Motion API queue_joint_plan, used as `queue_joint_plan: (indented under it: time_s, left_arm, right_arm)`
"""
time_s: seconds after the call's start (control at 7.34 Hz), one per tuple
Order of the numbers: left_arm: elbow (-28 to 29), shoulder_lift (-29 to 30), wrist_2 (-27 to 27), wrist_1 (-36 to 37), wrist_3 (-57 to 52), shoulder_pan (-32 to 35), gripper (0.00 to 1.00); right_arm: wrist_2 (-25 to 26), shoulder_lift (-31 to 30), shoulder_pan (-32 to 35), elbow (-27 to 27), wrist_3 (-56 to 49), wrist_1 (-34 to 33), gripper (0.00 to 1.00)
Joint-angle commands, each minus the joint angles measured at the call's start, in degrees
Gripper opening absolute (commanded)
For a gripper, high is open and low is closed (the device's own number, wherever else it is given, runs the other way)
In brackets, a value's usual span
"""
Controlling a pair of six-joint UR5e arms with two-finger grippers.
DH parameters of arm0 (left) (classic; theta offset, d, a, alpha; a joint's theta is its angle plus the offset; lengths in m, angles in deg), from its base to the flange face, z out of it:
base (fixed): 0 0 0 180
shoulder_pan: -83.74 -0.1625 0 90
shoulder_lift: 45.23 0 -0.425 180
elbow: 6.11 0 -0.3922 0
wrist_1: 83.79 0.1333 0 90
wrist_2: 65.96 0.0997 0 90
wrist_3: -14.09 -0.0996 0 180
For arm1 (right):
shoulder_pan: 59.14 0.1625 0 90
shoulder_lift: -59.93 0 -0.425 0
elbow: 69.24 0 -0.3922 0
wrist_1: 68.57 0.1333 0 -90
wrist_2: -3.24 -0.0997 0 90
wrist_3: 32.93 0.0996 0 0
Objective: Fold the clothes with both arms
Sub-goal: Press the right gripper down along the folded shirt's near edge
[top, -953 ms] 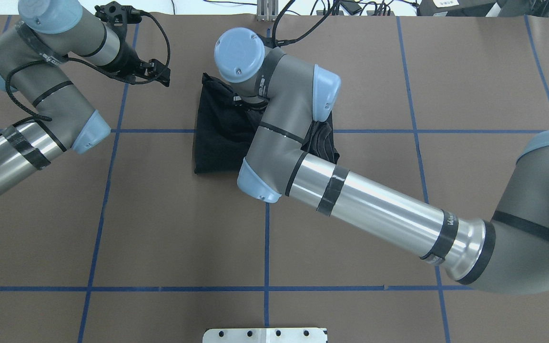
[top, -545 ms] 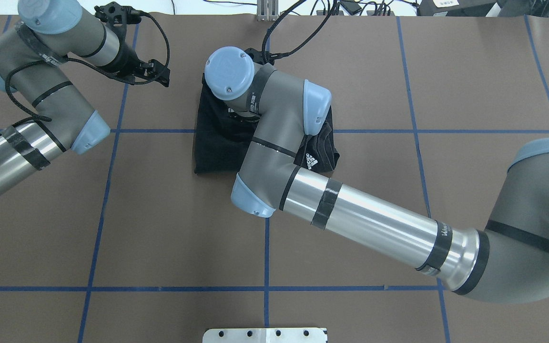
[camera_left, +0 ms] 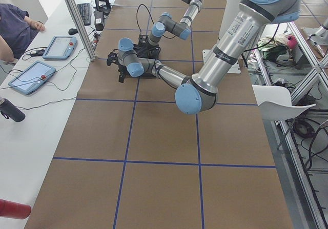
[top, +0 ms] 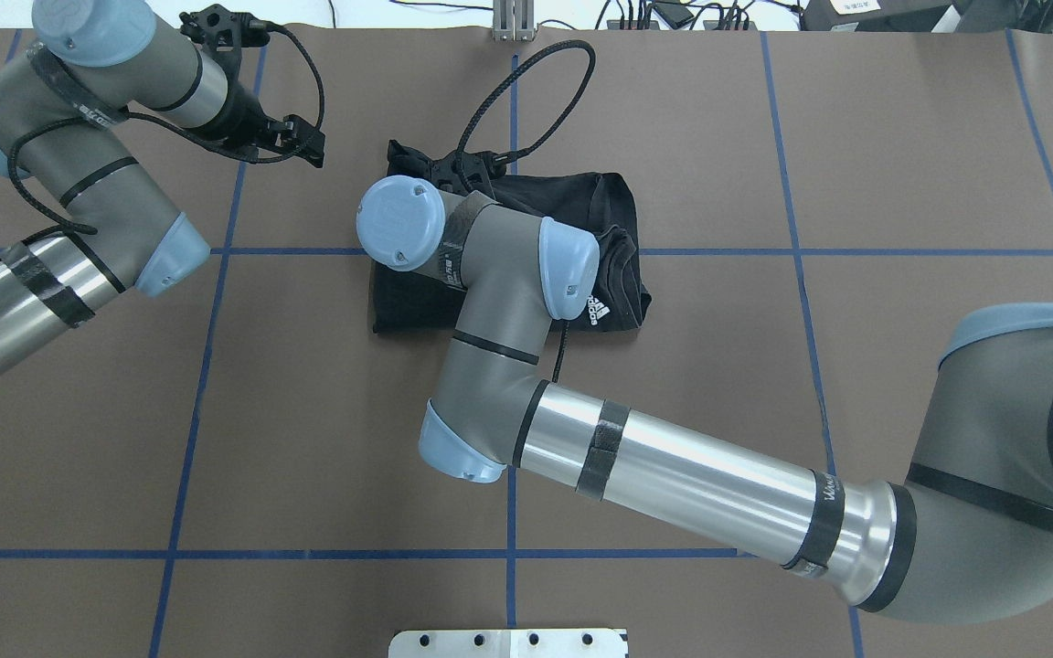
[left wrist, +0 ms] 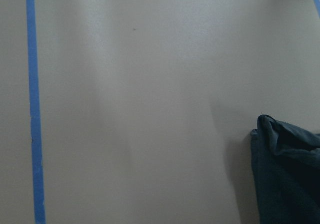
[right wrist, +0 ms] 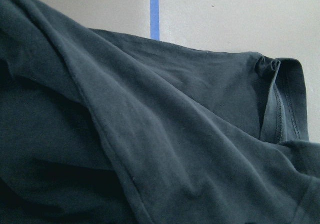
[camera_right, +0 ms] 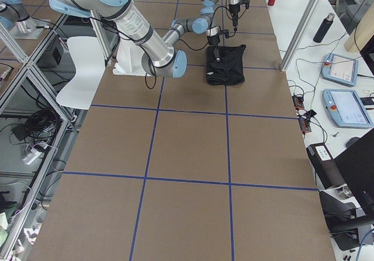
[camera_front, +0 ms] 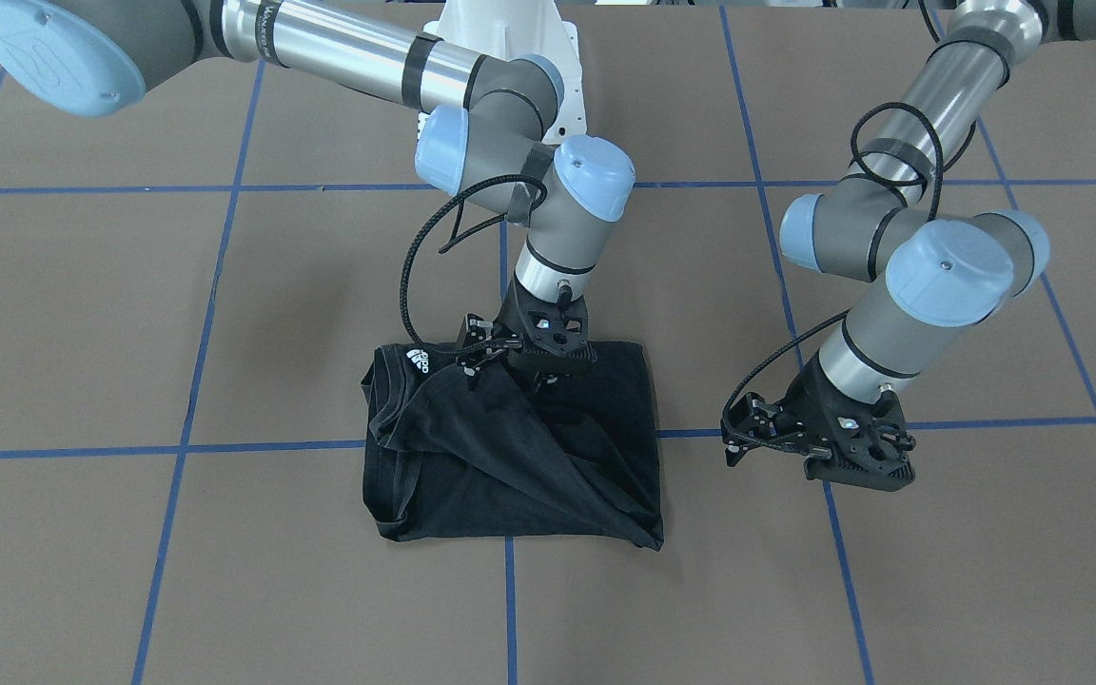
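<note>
At the left, the left gripper (top: pixel 311 146) hangs over the bare brown table (top: pixel 307 411), just beside the cloth and with nothing in it; how wide its jaws stand I cannot tell; in the middle, the black T-shirt (top: pixel 613 206) lies folded to a rough rectangle across a blue tape line (top: pixel 718 251); the right gripper (camera_front: pixel 474 364) is open at a fold of it, which rises in a slanting ridge; at the right edge the collar is bunched, and a small white logo (top: pixel 598 311) shows.
</note>
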Motion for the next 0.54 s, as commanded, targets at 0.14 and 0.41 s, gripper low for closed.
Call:
queue_joint_plan:
  time_s: [0.14,0.41]
  left_arm:
    - [-0.01,0.03,0.0,0.08,0.0,0.0,1.0]
    - [-0.01,0.03,0.0,-0.01,0.0,0.0,1.0]
  right_arm:
    - [1.21,-0.24,0.02,-0.03,-2.34,-0.53,0.49]
    - [1.21,0.03,1.68,0.06,-4.61,-0.53,0.21]
